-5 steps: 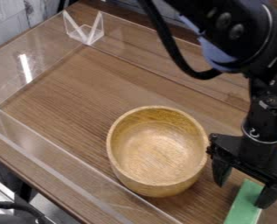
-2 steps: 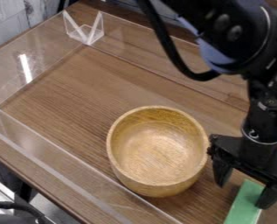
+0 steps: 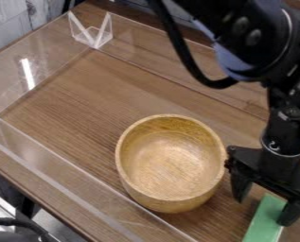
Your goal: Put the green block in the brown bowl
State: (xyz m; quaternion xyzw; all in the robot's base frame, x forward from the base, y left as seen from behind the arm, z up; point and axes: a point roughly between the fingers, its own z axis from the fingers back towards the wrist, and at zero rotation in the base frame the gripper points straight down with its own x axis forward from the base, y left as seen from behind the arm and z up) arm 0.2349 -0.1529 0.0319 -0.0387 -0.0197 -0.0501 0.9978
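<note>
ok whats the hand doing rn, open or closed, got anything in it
Hand: open, down at the green block, a grip on it not visible.

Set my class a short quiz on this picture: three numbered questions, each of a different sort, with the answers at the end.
1. True or false: the green block lies inside the brown bowl.
2. Multiple choice: what is the gripper directly over?
a) the brown bowl
b) the green block
c) the white wire-like object
3. Fill in the blank: to finish the task, the green block must end up in the ______.

Key: 1. false; 2. b; 3. brown bowl
</note>
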